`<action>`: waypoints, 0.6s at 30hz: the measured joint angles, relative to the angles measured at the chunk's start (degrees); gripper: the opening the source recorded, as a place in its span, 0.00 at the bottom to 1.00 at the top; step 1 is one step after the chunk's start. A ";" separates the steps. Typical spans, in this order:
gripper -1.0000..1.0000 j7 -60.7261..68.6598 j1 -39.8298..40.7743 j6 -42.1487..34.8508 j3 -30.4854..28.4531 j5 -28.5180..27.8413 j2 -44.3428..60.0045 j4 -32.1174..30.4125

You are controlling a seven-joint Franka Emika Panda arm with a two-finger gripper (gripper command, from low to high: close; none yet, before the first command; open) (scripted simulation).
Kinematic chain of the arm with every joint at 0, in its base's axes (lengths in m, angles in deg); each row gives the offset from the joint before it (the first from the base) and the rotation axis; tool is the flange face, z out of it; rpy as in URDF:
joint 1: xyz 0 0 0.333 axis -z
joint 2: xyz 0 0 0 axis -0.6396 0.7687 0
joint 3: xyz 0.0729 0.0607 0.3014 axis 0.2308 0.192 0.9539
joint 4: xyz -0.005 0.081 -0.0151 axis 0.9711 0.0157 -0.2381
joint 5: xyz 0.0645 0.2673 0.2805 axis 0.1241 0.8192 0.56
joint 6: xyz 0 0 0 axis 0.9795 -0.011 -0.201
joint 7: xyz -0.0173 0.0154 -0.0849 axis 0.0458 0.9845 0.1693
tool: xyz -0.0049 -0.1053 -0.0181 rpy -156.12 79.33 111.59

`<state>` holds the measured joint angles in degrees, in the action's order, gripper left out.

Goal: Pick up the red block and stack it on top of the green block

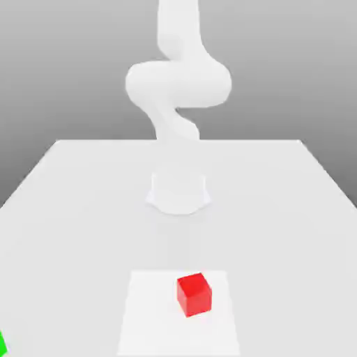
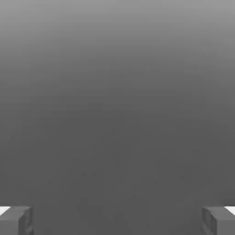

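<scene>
The red block (image 1: 194,294) sat on the white square (image 1: 150,317) on the desk (image 1: 77,240), and the green block (image 1: 2,344) was well apart from the red block, toward the exterior view's left; the gripper (image 2: 117,222) had its two fingers wide apart

Simulated robot workspace, white arm (image 1: 179,84) on a pale tabletop (image 1: 90,223), plain grey gradient backdrop (image 1: 279,70)

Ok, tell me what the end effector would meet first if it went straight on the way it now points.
The way looks free as far as the hand view shows: beyond the open end effector lies plain grey backdrop. How far off that is, I can't tell.
</scene>
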<state>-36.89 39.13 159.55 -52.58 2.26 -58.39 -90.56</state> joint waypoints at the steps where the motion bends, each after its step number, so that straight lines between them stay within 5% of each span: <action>1: 0.50 0.75 -0.30 1.37 -0.07 -0.18 2.40 -1.27; 18: 0.50 13.93 -4.13 21.89 -0.82 -0.08 38.06 -20.51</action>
<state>-22.96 35.00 181.44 -53.39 2.18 -20.33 -111.07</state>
